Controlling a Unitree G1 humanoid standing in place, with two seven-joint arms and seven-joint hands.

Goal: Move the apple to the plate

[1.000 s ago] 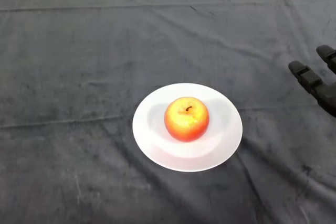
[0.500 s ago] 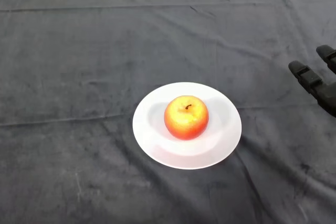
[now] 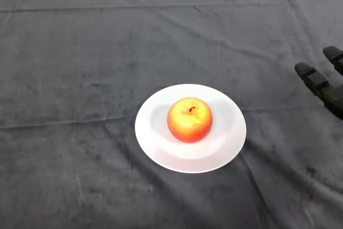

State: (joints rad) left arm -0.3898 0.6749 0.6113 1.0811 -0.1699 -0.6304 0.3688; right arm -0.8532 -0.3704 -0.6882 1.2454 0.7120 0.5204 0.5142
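From the head view, the apple [image 3: 189,120] is seen sitting stem-up in the middle of the white plate [image 3: 161,151], which is laid on a wrinkly dark cloth [image 3: 80,79] covering the table. The hand [image 3: 328,85] is parked well off to the plate's right at the frame edge, fingers straight and spread apart, nothing held.

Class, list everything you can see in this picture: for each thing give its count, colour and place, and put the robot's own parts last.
apple: one, red and yellow, stem up, on the middle of the plate
plate: one, white, round, on the cloth near the centre of the view
cloth: one, dark grey, creased, covering the whole table
hand: one, black, at the right edge, fingers straight, holding nothing, well apart from the plate
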